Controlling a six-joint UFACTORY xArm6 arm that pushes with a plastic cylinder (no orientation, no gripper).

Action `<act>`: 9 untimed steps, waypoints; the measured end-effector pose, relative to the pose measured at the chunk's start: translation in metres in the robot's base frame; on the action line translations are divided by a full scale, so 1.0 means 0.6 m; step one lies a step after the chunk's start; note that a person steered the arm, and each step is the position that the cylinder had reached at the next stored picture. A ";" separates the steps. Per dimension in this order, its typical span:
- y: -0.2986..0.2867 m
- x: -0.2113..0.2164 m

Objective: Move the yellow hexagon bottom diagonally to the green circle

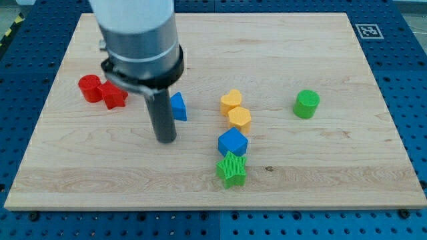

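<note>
The yellow hexagon lies near the board's middle, touching a yellow heart just above it. The green circle stands apart at the view's right, about level with the hexagon. My tip rests on the board well to the left of the hexagon and slightly below it. A blue triangular block sits just above and to the right of my tip, partly hidden by the rod.
A blue block and a green star sit right below the yellow hexagon. A red circle and a red star-like block lie at the left. The wooden board ends near all view edges.
</note>
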State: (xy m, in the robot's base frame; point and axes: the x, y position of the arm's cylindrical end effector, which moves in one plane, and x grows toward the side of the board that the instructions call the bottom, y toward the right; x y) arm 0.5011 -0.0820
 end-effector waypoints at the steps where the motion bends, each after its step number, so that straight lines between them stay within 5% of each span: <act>1: 0.039 -0.001; 6: 0.263 0.002; 9: 0.135 -0.014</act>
State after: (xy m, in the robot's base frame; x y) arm 0.4928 -0.0010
